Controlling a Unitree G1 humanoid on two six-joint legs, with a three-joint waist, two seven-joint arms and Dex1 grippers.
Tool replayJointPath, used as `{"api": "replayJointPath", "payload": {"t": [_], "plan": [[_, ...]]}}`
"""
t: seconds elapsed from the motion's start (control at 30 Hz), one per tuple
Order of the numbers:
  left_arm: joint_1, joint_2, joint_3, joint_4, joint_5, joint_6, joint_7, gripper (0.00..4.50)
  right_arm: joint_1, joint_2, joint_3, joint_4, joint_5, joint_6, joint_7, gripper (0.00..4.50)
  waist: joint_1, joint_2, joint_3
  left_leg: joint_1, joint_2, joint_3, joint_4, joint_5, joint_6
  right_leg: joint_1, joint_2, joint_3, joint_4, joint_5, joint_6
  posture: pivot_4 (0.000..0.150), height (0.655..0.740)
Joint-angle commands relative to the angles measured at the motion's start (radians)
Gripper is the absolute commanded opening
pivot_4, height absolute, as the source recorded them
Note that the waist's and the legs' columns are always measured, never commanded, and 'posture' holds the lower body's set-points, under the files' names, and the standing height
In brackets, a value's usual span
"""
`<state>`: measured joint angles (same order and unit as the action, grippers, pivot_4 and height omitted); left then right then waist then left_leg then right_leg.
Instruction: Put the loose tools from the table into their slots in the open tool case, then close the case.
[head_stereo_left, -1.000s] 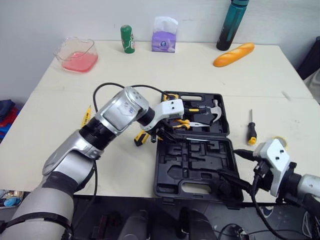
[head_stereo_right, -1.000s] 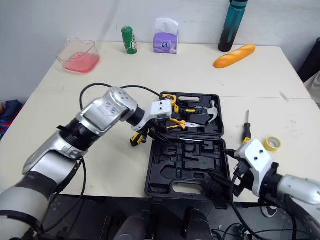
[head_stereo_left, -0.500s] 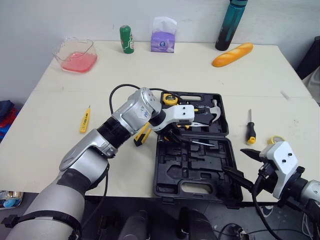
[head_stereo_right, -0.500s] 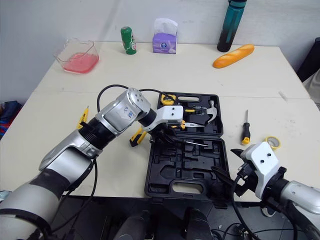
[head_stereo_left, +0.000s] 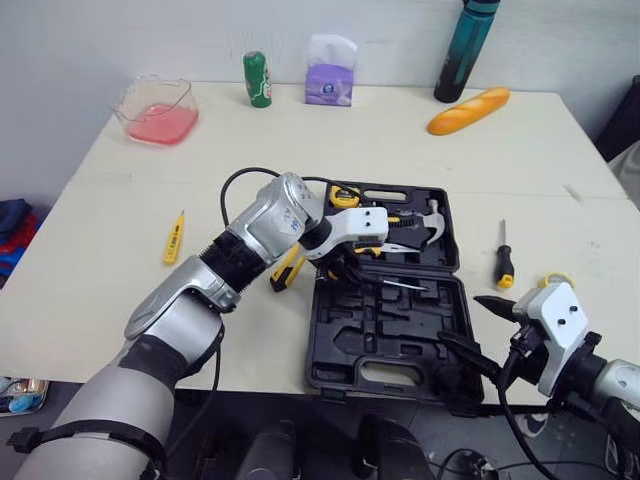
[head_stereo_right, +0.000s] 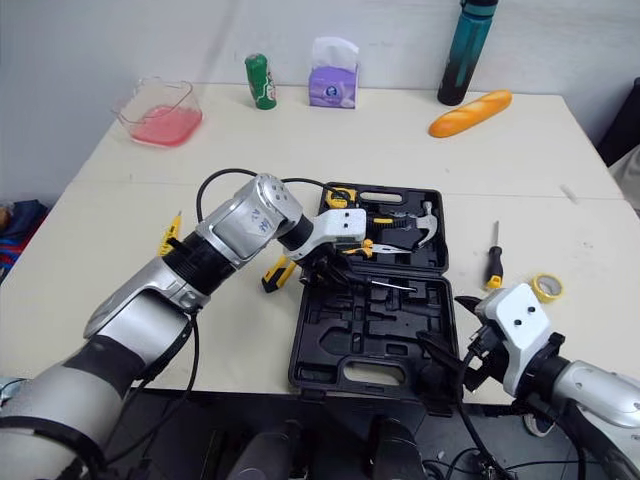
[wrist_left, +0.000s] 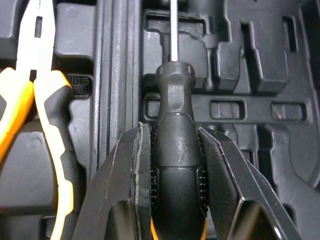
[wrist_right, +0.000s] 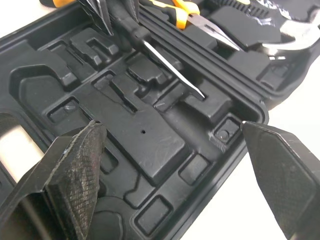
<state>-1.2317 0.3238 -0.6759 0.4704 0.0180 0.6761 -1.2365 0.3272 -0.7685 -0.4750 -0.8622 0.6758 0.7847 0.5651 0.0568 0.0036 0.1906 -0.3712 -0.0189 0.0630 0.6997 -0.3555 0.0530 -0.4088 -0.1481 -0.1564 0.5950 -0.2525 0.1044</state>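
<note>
The black tool case (head_stereo_left: 330, 345) lies open near the table's front edge. Its far half holds a hammer (head_stereo_left: 428, 220), pliers (wrist_left: 27, 105) and a tape measure (head_stereo_left: 343, 197). My left gripper (head_stereo_left: 346, 270) is over the near half's left side, shut on a black-handled screwdriver (wrist_left: 175, 165). Its shaft (wrist_right: 170, 70) points right, across the empty moulded slots. My right gripper (head_stereo_left: 482, 330) is open wide at the case's front right corner, holding nothing. Loose on the table are a yellow tester screwdriver (head_stereo_left: 174, 238), a yellow-black tool (head_stereo_left: 284, 272) beside the case, and a screwdriver (head_stereo_left: 503, 258) to the right.
A roll of yellow tape (head_stereo_left: 553, 280) lies right of the case. Along the table's far edge stand a container of pink liquid (head_stereo_left: 155, 108), a green can (head_stereo_left: 257, 78), a tissue pack (head_stereo_left: 330, 80), a dark bottle (head_stereo_left: 460, 50) and a bread loaf (head_stereo_left: 467, 108).
My left gripper shifted slightly by the case's left side, carrying the screwdriver. My right gripper shifted slightly near the case's front right corner and is still open.
</note>
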Motion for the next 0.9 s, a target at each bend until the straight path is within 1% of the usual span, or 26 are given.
{"api": "replayJointPath", "payload": {"t": [0.03,0.3,0.37,0.4,0.47,0.5,0.57,0.7,0.73,0.83,0.9], "plan": [[-0.02,0.002,0.014,0.03,0.054,-0.003,0.024,1.02,-0.004,0.0,0.006,-0.018,-0.015,-0.022,-0.006,4.5,-0.001,0.0,0.0,0.0,0.0,0.0,0.0,0.0,0.0,0.0,0.0,0.0,0.0,0.0,0.0,0.15,0.7327],[-0.003,0.006,0.007,0.014,0.072,-0.017,0.005,1.02,-0.006,0.004,0.02,-0.012,-0.036,-0.031,-0.001,4.5,-0.003,0.0,0.0,0.0,0.0,0.0,0.0,0.0,0.0,0.0,0.0,0.0,0.0,0.0,0.0,0.15,0.7327],[-0.004,-0.002,0.016,0.012,0.067,-0.016,0.004,2.06,-0.008,0.005,0.023,-0.012,-0.037,-0.032,-0.001,4.5,-0.003,0.0,0.0,0.0,0.0,0.0,0.0,0.0,0.0,0.0,0.0,0.0,0.0,0.0,0.0,0.15,0.7327],[-0.005,-0.004,0.019,0.009,0.064,-0.014,0.002,2.3,-0.009,0.006,0.024,-0.012,-0.037,-0.032,-0.002,4.5,-0.002,0.0,0.0,0.0,0.0,0.0,0.0,0.0,0.0,0.0,0.0,0.0,0.0,0.0,0.0,0.15,0.7327],[-0.019,-0.001,0.056,-0.009,0.043,0.005,0.0,3.24,-0.008,0.007,0.024,-0.017,-0.032,-0.03,-0.004,4.5,0.0,0.0,0.0,0.0,0.0,0.0,0.0,0.0,0.0,0.0,0.0,0.0,0.0,0.0,0.0,0.15,0.7327],[-0.026,0.0,0.072,-0.009,0.035,0.015,0.0,3.59,-0.006,0.009,0.022,-0.018,-0.028,-0.03,-0.004,4.5,-0.001,0.0,0.0,0.0,0.0,0.0,0.0,0.0,0.0,0.0,0.0,0.0,0.0,0.0,0.0,0.15,0.7327],[-0.03,-0.005,0.096,0.003,0.029,0.012,0.009,4.45,0.001,0.011,0.019,-0.016,-0.023,-0.032,0.0,4.5,-0.001,0.0,0.0,-0.001,0.0,0.0,0.0,0.0,0.0,0.0,0.0,0.0,0.0,0.0,0.0,0.15,0.7327],[0.026,-0.027,0.183,0.04,-0.014,-0.182,0.033,4.45,0.005,0.005,0.031,0.0,-0.042,-0.046,0.008,4.5,-0.003,0.0,0.0,-0.001,0.0,-0.001,0.0,0.0,0.0,-0.001,0.0,0.0,0.0,0.0,0.0,0.15,0.7327],[0.049,-0.038,0.221,0.055,-0.043,-0.254,0.029,4.45,-0.003,0.007,0.03,0.004,-0.04,-0.048,0.005,4.5,-0.003,0.0,0.0,-0.001,0.0,0.0,0.0,0.0,0.0,-0.001,0.0,0.0,-0.001,0.0,0.0,0.15,0.7327],[0.125,-0.068,0.353,0.146,-0.144,-0.452,-0.019,3.62,-0.04,0.016,0.025,0.008,-0.017,-0.044,-0.006,4.5,-0.004,0.0,0.0,-0.001,0.0,0.0,0.0,0.0,0.0,0.0,0.0,-0.001,0.0,0.0,0.0,0.15,0.7327],[0.157,-0.079,0.396,0.194,-0.175,-0.525,-0.052,2.69,-0.055,0.016,0.027,0.005,-0.01,-0.034,-0.006,4.5,-0.007,0.0,0.0,0.0,0.0,0.0,0.0,0.0,0.0,0.0,0.0,-0.001,0.0,0.001,0.0,0.15,0.7327]]}}
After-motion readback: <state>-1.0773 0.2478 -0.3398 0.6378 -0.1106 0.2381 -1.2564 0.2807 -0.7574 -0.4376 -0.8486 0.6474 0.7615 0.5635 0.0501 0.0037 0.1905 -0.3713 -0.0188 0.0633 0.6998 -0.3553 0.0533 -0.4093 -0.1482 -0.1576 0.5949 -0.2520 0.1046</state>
